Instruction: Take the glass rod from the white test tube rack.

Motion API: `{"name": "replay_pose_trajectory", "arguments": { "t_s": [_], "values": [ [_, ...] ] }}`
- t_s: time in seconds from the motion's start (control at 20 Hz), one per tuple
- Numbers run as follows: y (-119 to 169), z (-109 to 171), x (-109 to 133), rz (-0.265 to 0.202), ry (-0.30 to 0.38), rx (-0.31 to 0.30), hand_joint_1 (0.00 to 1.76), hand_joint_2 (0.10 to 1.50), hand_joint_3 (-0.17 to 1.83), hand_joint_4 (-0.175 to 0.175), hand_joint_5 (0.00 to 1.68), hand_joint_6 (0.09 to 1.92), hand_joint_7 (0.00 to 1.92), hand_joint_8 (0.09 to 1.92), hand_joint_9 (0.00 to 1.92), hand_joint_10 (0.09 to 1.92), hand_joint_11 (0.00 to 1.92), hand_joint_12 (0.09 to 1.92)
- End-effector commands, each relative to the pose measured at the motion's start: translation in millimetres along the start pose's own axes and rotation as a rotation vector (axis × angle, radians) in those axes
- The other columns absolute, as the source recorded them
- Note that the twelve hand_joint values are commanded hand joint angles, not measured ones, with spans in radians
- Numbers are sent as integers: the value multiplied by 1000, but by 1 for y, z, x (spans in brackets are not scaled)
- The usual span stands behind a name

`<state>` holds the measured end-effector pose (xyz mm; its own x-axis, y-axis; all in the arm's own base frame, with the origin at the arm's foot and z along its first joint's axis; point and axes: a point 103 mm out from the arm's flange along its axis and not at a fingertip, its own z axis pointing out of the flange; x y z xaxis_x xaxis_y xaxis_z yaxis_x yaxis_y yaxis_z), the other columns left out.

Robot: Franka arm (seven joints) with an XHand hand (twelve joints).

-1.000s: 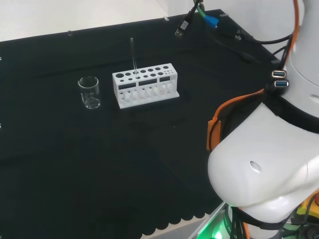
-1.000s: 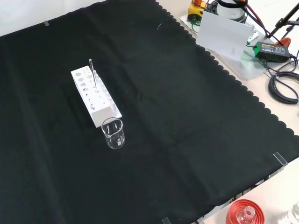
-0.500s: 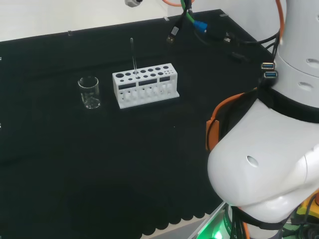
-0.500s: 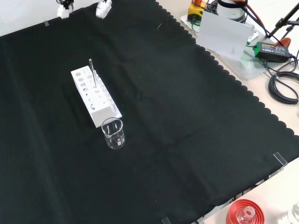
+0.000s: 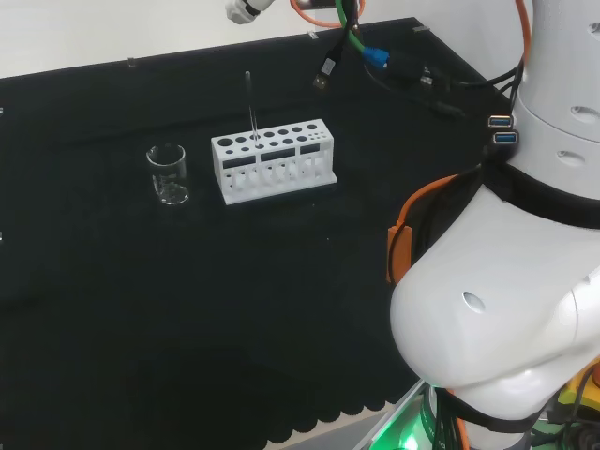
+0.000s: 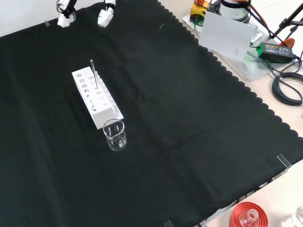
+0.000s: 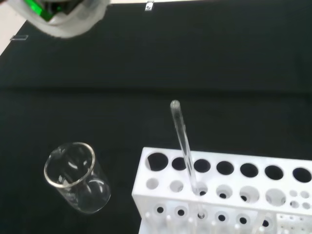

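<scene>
A thin glass rod [image 5: 251, 108] stands tilted in a hole of the white test tube rack [image 5: 272, 161], near the rack's beaker end. The front view shows the rod [image 6: 93, 74] rising from the rack [image 6: 97, 99] in the cloth's left half. White fingertips of the hand [image 6: 105, 14] hang spread apart at the top edge, above and beyond the rack, holding nothing. One fingertip of the hand [image 5: 246, 9] also shows at the head view's top. From the wrist, the rod [image 7: 185, 146] and rack [image 7: 219, 200] lie below, well apart from the hand [image 7: 63, 17].
A small clear beaker [image 6: 115, 135] stands at the rack's near end in the front view; it is also seen as beaker [image 5: 168, 174] and beaker [image 7: 78, 178]. A red ribbed stand [image 6: 248, 217] with a flask sits off the cloth's corner. Loose cable plugs [image 5: 323, 75] dangle from the arm.
The hand's fingertips have come into the head and front views from the top and dropped a little lower. Rod, rack and beaker have not moved.
</scene>
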<state>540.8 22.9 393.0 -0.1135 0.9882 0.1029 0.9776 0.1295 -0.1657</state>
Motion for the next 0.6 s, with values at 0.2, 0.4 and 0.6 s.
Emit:
{"name": "replay_pose_trajectory", "arguments": {
  "t_s": [0.2,0.4,0.6],
  "values": [
    [21,28,6,-3,-51,101,744,603,599,-36,501,198,648,695,829,669,759,1238],
    [26,39,3,-10,-28,103,744,614,577,-36,487,229,647,697,832,667,762,1235],
    [30,50,-4,-10,-25,114,744,617,572,-35,482,241,647,698,833,666,764,1235]
  ]
}}
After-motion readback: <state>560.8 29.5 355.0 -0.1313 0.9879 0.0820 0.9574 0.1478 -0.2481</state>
